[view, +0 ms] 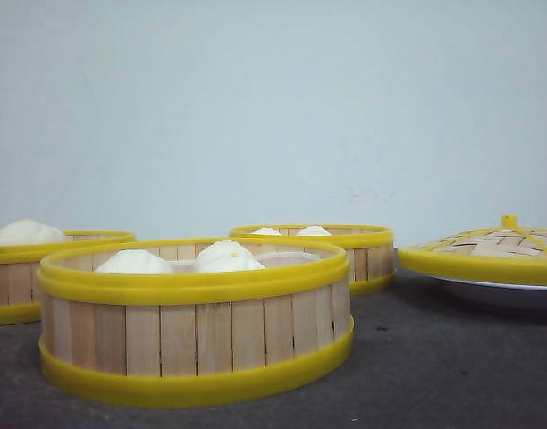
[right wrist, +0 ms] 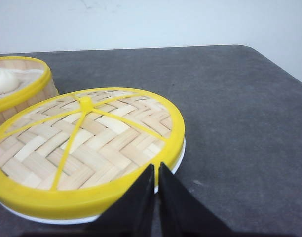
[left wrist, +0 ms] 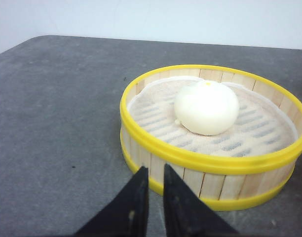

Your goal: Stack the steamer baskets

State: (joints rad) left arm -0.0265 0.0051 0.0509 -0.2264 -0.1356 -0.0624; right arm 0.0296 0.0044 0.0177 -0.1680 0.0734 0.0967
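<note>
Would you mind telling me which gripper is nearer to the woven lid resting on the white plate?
Right. The right gripper sits just in front of the woven lid, at its yellow rim. The left gripper faces a steamer basket holding one bun, with no lid in its view.

Left hand [left wrist: 152, 190] black, tapered fingers; right hand [right wrist: 156, 190] alike

Laboratory test setting: a bare grey bench [view: 452, 357] stood against a plain white wall [view: 273, 107], with food props, baskets [view: 197, 322] and a lid [right wrist: 87, 143], laid out.
</note>
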